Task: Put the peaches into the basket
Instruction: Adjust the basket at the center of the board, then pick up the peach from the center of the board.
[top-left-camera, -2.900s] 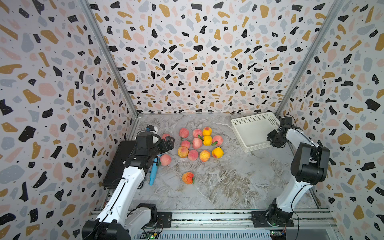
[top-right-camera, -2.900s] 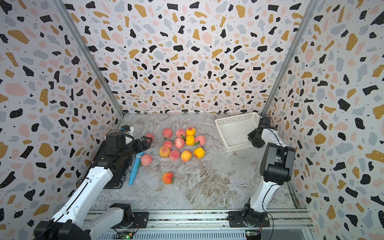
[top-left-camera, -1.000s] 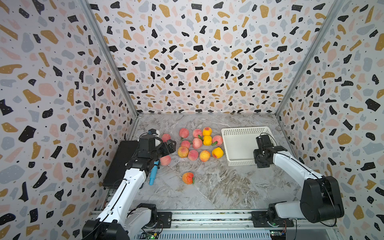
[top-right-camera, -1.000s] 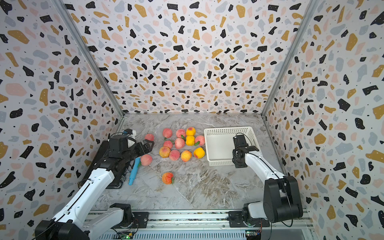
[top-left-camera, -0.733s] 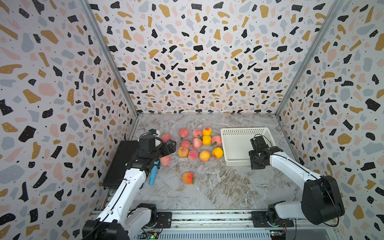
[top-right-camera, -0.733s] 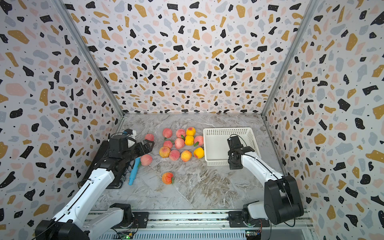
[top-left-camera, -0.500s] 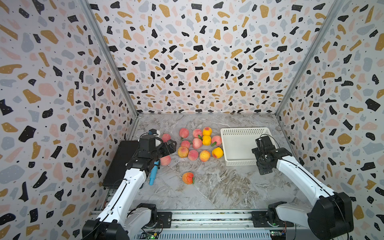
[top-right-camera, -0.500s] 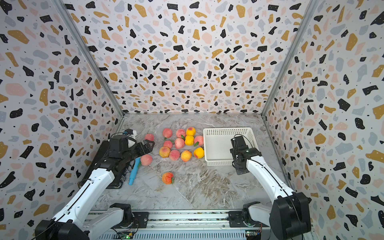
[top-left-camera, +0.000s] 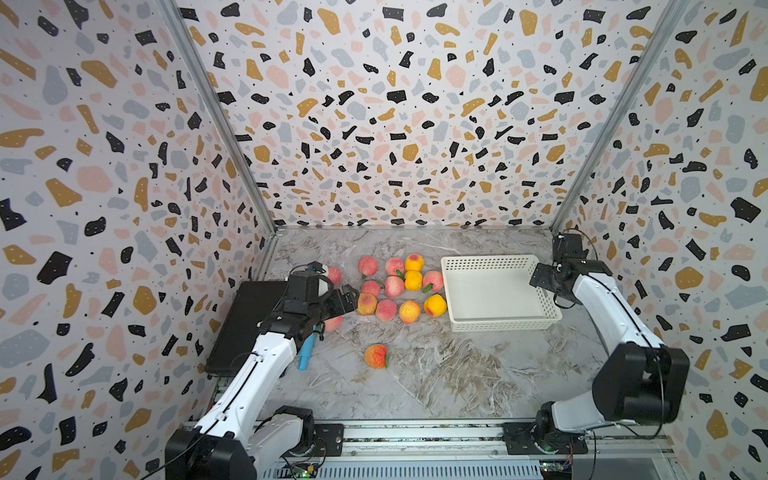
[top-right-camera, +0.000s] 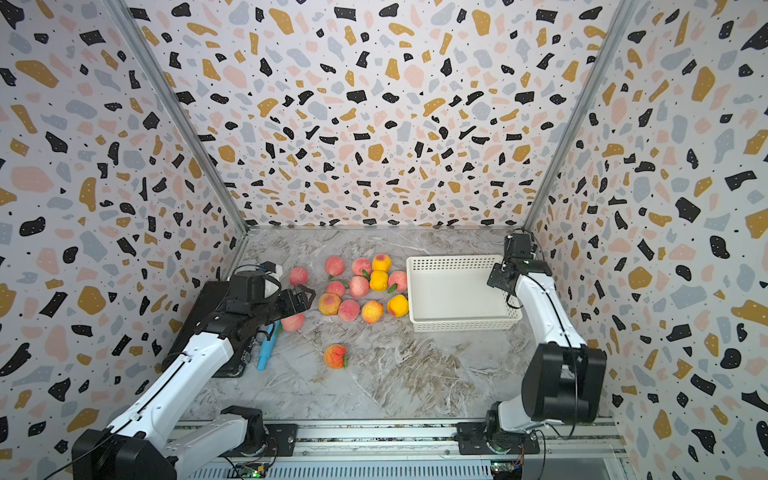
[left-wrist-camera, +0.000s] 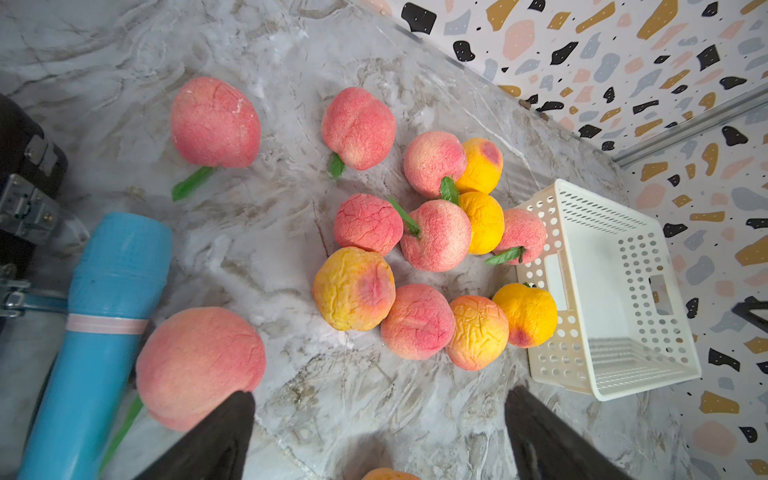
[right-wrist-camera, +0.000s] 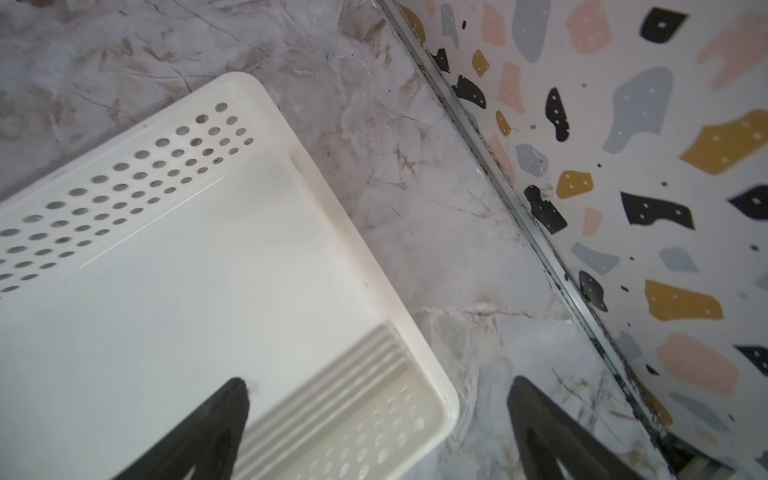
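Speckled terrazzo walls (top-left-camera: 395, 104) enclose a grey marble tabletop (top-left-camera: 436, 386). Farthest left, a flat black box (top-left-camera: 245, 316) lies beneath the left arm, with a blue cylindrical tool (top-left-camera: 306, 353) beside it. The left gripper (left-wrist-camera: 378, 399) hovers low, its two fingers spread wide with nothing between them. One pink peach (left-wrist-camera: 199, 365) sits right at one fingertip, though contact cannot be confirmed. Just beyond the fingertips is a tight cluster of peaches (top-left-camera: 395, 286). A lone peach (top-left-camera: 375, 356) rests apart, back toward the arm's base. Past the cluster, close against its outermost fruits, the white basket (top-left-camera: 503, 323) sits flat and empty. At the basket's far end the right gripper (right-wrist-camera: 378, 382) is also fully spread and holds nothing. One of its fingers is over the basket floor, and the other is outside the wall. No fruit has been moved yet, so the first pickup appears to be in hand. The next move likely calls for centring the left fingers over one peach, closing gently, then carrying it across into the basket.
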